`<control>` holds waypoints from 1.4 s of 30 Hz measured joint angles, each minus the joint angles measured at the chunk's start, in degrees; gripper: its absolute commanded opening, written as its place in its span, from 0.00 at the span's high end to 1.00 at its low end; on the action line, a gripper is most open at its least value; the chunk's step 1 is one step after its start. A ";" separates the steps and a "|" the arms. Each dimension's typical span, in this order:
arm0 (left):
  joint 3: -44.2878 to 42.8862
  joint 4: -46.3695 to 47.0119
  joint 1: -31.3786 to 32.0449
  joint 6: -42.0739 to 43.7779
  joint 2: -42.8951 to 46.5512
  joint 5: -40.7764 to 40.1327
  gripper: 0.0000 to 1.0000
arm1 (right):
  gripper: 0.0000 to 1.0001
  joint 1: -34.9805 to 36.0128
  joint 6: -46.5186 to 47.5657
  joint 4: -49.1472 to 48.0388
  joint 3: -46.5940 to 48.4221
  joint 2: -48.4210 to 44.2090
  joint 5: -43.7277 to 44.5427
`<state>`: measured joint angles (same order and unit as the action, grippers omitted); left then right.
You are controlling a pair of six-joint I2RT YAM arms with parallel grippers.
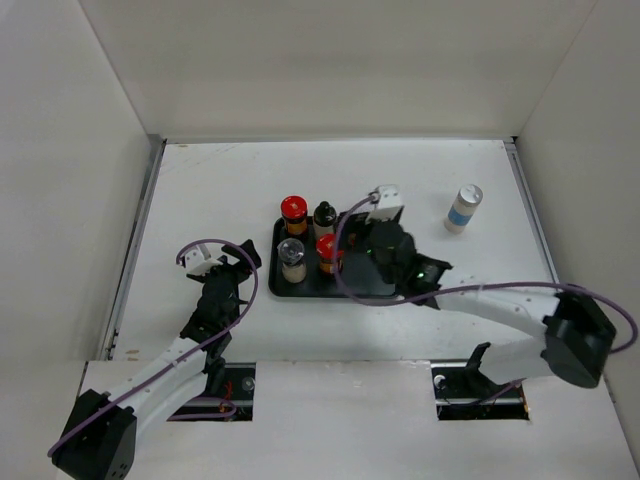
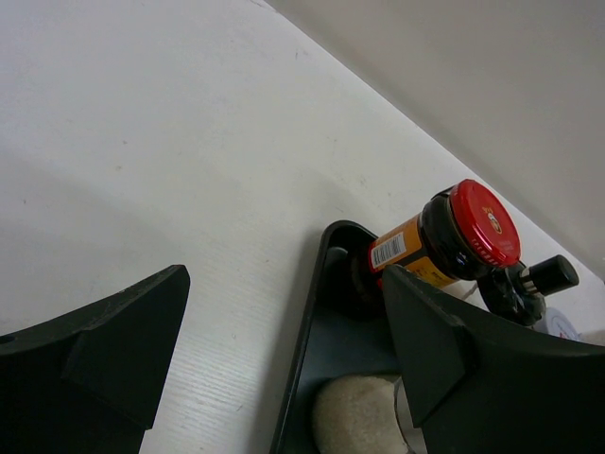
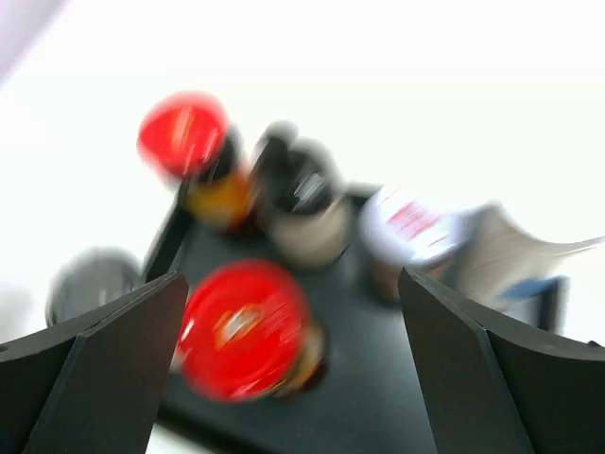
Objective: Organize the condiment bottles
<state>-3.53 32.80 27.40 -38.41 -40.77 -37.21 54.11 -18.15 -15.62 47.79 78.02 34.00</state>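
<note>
A black tray holds several condiment bottles: a red-capped jar at the back left, a black-capped bottle, a second red-capped jar and a pale-filled jar. A white-and-blue cylinder stands alone on the table at the right. My right gripper hovers over the tray, open and empty. Its blurred view shows the near red-capped jar between its fingers and a white-lidded jar behind. My left gripper is open and empty left of the tray, facing the red-capped jar.
White walls enclose the table on the left, back and right. The right arm's body covers the right half of the tray in the top view. Cables loop from both wrists.
</note>
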 measured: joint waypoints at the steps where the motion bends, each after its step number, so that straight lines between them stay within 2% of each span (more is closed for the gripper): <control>1: 0.00 0.00 0.00 0.02 0.00 0.02 0.17 | 0.00 -2.16 0.13 0.09 -0.28 -2.75 0.48; 4: 0.00 0.00 0.04 0.02 -0.04 0.22 0.17 | 0.00 -12.57 0.70 0.15 -0.68 -9.42 2.82; 7: 0.00 0.00 0.04 0.00 -0.04 0.24 0.17 | 0.00 -24.94 1.95 0.46 -0.48 -10.71 6.47; 11: 0.00 0.00 0.13 0.00 -0.02 0.37 0.17 | 0.00 -36.94 4.00 3.39 1.84 -5.05 8.68; 14: 0.00 0.00 0.15 0.00 -0.11 0.37 0.17 | 0.00 -41.24 4.90 5.73 4.00 0.57 8.44; 24: 0.00 0.02 0.26 0.00 -0.22 0.44 0.17 | 0.02 -46.71 3.72 10.56 10.64 11.02 0.66; 28: 0.00 0.39 0.26 0.00 -1.11 0.44 0.17 | 0.13 -47.58 2.69 11.56 10.64 13.22 -0.57; 31: 0.00 0.46 0.28 0.00 -1.90 0.48 0.17 | 0.36 -47.71 1.97 12.39 10.64 13.97 -1.07; 32: 0.00 0.50 0.28 0.00 -1.95 0.48 0.17 | 0.40 -47.74 1.57 12.48 10.58 13.92 -1.14; 34: 0.00 0.74 0.28 0.00 -1.95 0.50 0.17 | 0.44 -47.76 0.70 12.63 10.27 13.53 -1.33; 38: 0.00 0.98 0.37 -0.02 -1.95 0.48 0.15 | 0.45 -46.25 0.02 12.74 5.95 8.66 0.02; 41: 0.00 1.07 0.37 -0.02 -1.95 0.44 0.00 | 0.45 -41.64 0.02 13.84 1.07 1.09 2.64; 42: 0.00 1.09 0.37 -0.17 -1.95 0.42 0.00 | 0.45 -39.65 0.07 13.94 -0.11 -1.22 3.32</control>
<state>-3.53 33.89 27.77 -38.59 -42.72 -36.80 14.46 -18.09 -1.67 47.68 76.79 37.32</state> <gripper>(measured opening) 0.968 0.677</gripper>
